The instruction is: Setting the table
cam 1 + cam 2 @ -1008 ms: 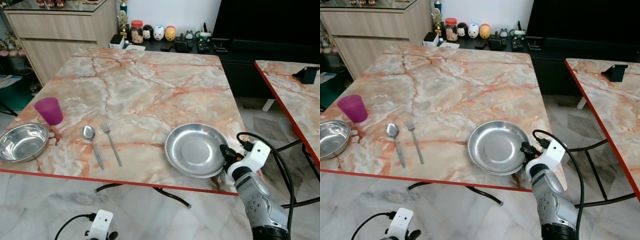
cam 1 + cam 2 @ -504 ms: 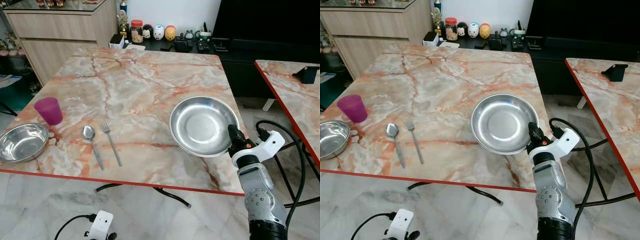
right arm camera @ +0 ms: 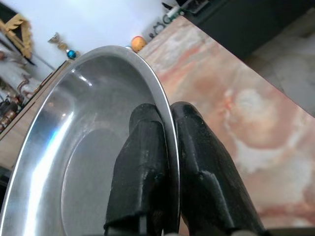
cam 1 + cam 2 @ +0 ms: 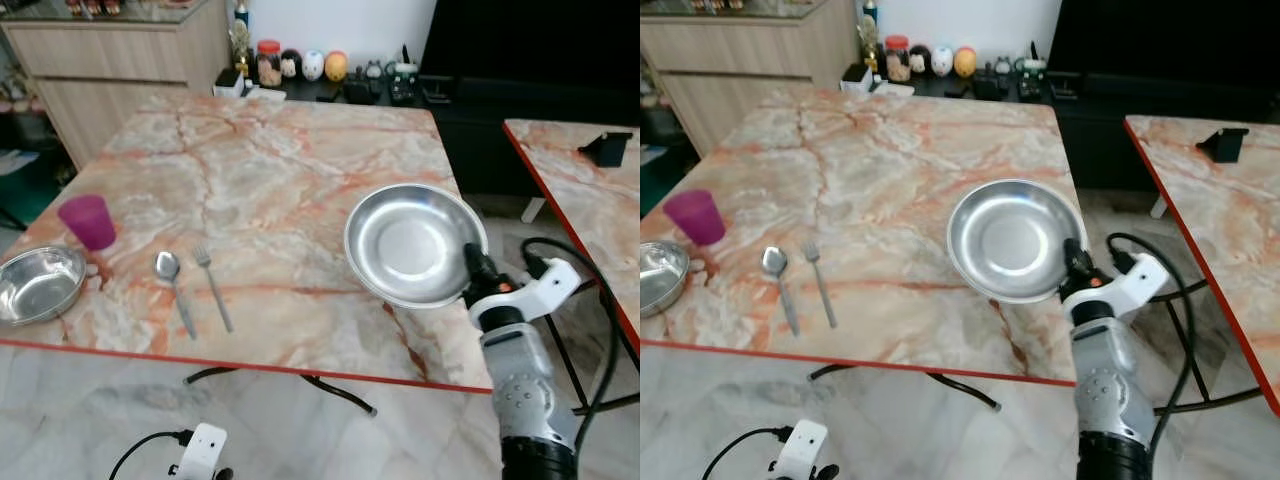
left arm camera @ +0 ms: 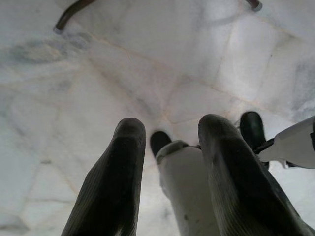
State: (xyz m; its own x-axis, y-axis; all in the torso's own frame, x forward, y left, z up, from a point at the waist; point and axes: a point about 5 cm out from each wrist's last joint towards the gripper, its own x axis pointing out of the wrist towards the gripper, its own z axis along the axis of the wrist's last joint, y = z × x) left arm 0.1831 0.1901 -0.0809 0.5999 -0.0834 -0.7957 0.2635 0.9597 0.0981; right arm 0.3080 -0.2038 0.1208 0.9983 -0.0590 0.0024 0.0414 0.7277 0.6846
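The right gripper (image 4: pixel 474 266) pinches the near right rim of a round, shallow stainless-steel plate (image 4: pixel 414 243), one black finger inside the rim and one outside, as the right wrist view shows. The plate is tilted and raised off the pink-veined marble table with a red edge (image 4: pixel 270 170), its bowl facing up and away from the gripper. Well to the left of the gripper a steel fork (image 4: pixel 213 288) and steel spoon (image 4: pixel 172 287) lie side by side on the table. Further left stand a purple plastic cup (image 4: pixel 87 221) and a steel bowl (image 4: pixel 38 285). The left gripper (image 5: pixel 170 162) hangs over the pale floor tiles, its fingers parted.
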